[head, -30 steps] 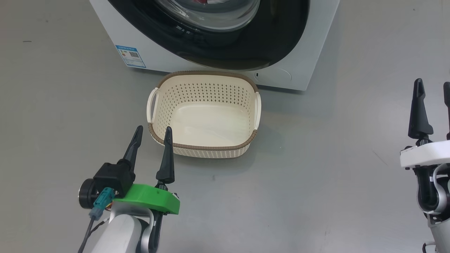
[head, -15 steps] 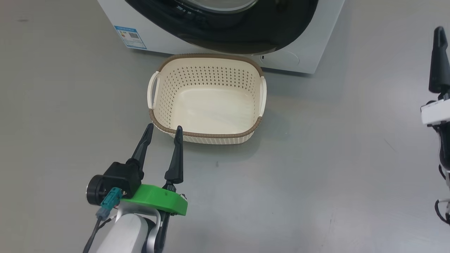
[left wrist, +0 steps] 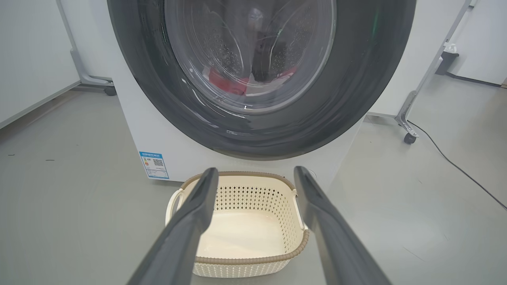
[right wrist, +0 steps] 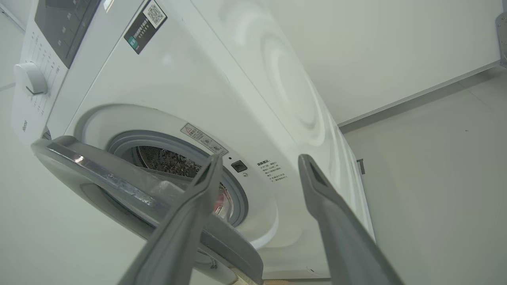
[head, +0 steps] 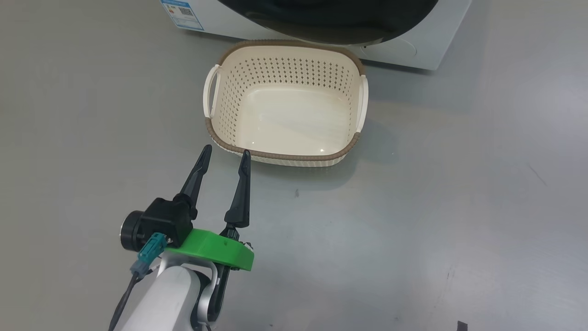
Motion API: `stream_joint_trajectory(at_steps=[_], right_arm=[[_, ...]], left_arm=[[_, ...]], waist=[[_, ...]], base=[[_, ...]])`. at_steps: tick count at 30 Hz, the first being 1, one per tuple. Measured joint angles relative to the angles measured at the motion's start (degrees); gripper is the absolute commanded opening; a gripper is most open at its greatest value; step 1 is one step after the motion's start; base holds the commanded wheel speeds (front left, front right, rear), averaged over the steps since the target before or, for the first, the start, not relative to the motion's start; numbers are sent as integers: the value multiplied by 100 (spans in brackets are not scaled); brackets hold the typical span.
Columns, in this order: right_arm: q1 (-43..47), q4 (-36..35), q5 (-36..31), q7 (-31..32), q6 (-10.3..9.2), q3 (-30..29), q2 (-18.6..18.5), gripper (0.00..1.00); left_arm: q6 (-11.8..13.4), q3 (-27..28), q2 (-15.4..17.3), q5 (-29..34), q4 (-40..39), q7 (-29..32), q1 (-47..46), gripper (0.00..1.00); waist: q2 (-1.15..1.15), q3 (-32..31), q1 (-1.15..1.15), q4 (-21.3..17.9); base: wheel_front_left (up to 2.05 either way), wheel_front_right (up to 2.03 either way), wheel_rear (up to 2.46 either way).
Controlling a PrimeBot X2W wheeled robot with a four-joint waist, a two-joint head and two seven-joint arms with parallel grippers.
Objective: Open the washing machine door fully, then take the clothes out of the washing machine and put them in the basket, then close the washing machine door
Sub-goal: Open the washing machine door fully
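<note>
The cream basket (head: 285, 155) stands empty on the floor just before the washing machine (head: 413, 50). My left gripper (head: 227, 151) hovers open at the basket's near left corner, holding nothing. Seen from the left wrist, that same gripper (left wrist: 255, 171) points at the washing machine door (left wrist: 356, 79), and red clothes (left wrist: 225, 83) show through its glass. The basket (left wrist: 253, 259) lies below. In the right wrist view the door (right wrist: 111, 178) stands ajar, with the grey-gasketed porthole (right wrist: 166, 138) behind it. My right gripper (right wrist: 260, 158) is open and empty, close to the door's free edge.
A blue sticker (head: 181, 8) marks the machine's lower left front. Wheeled frame legs (left wrist: 408, 130) and a floor cable (left wrist: 455, 166) lie to the machine's right. The control knob (right wrist: 29, 79) sits on the top panel. Grey floor surrounds the basket.
The head camera has tilted, so basket and machine sit higher in the picture. My right gripper rose toward the machine and left the head view. The left gripper stays by the basket's corner.
</note>
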Motion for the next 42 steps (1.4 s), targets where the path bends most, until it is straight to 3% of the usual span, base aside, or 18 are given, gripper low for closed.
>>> stream_joint_trajectory(at_steps=[6, 7, 8, 9, 10, 18, 33, 42], right_arm=[[-661, 324, 704, 589, -235, -137, 190, 100], [-764, 372, 751, 678, -259, -135, 202, 67], [-865, 416, 799, 761, -298, -140, 200, 44], [-966, 457, 853, 842, -316, -154, 193, 6], [-1076, 501, 921, 934, -352, -159, 189, 0], [-1809, 971, 1260, 1623, -503, -130, 109, 0], [-2588, 1784, 1835, 2575, -656, 26, 435, 0], [-2845, 2262, 2314, 2930, -705, -202, 634, 0]], left_arm=[[0, -21, -1, -51, -37, 0, -78, 100], [-1, -35, -1, -70, -40, 0, -85, 100], [0, -53, -1, -84, -43, 0, -91, 100], [0, -79, -1, -109, -47, 0, -98, 100], [-1, -105, -1, -137, -49, 0, -110, 100], [0, -215, -3, -302, -86, 0, -216, 100], [0, -264, -8, -411, -85, 0, -262, 100], [1, -271, -9, -443, -85, 0, -263, 100]], waist=[[0, 192, 0, 125], [0, 222, 0, 146], [0, 250, 0, 167], [0, 277, 0, 189], [0, 303, 0, 213], [0, 478, 0, 441], [0, 569, 0, 654], [0, 569, 0, 717]], base=[[0, 0, 0], [0, 0, 0], [0, 0, 0], [0, 0, 0], [0, 0, 0], [0, 0, 0], [0, 0, 0], [0, 0, 0]])
